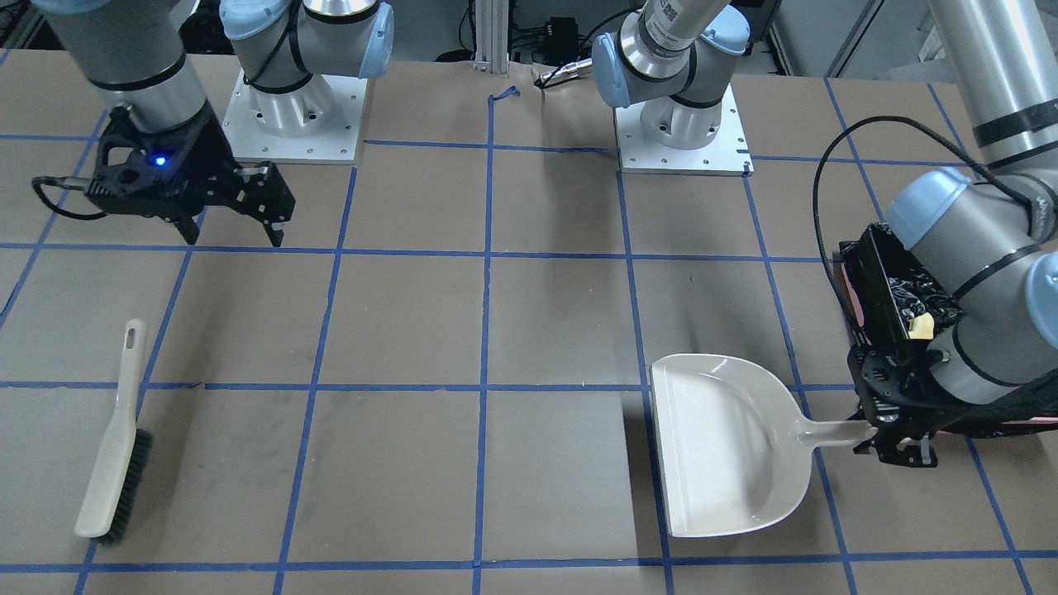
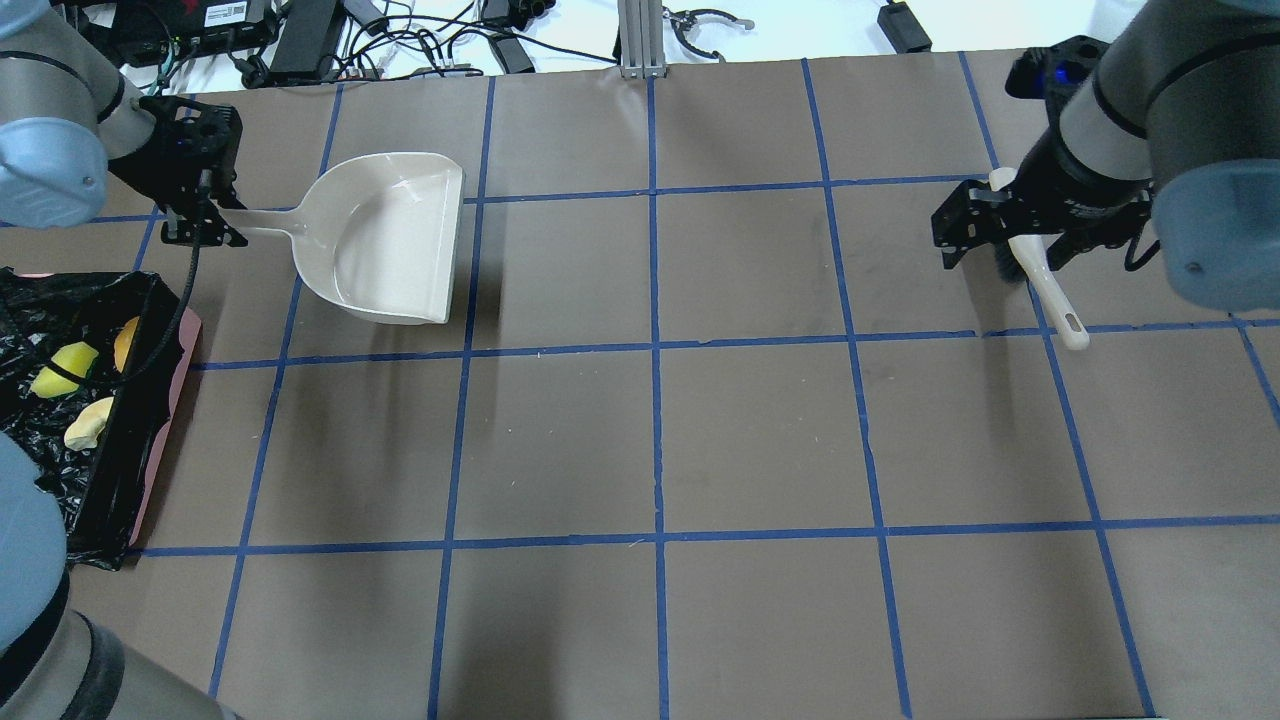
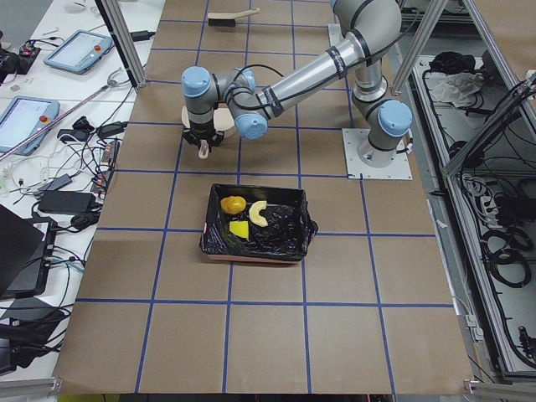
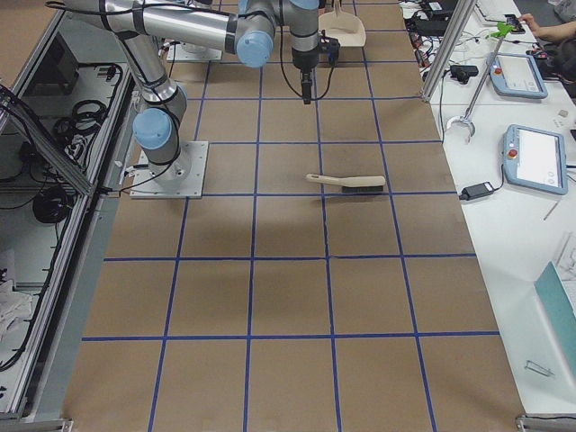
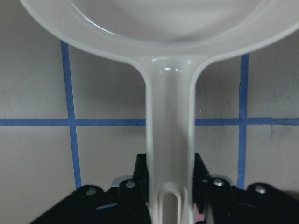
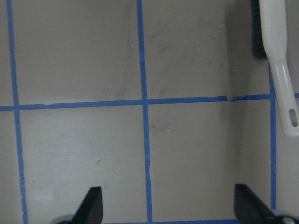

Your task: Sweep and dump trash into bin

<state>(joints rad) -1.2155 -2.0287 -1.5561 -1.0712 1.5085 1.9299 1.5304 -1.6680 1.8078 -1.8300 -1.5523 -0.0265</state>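
Trash [image 2: 62, 368] is seen inside the bin [image 2: 160, 450]: the yellow wedge, the tan curved piece and the golden-brown lump all rest on the black liner, and none is found on the tabletop [image 2: 760, 430]. The dustpan [image 1: 727, 446] is shown empty, near the bin, with its handle clamped in the left end effector [image 1: 884, 431]. The wrist view confirms that the grip is near the handle's end. Whether the pan rests flat on the tabletop or hangs slightly above it cannot be settled from the shadows alone. The right end effector [image 1: 234, 234] is held spread and empty above the tabletop, apart from the brush [image 1: 116, 463], which lies there touched by nothing.

The task is judged all but finished; only the letting go of the dustpan and a retreat of the arms seem left. Two risks are to be noted. If the pan is let go while raised or tilted, it could drop and skid against the bin. A black cable [image 2: 188, 285] of the left arm loops in the air, clear of the bin's rim and the liner, but a withdrawal could still snag the bag, and the bin might be dragged or tipped and the trash spilled.
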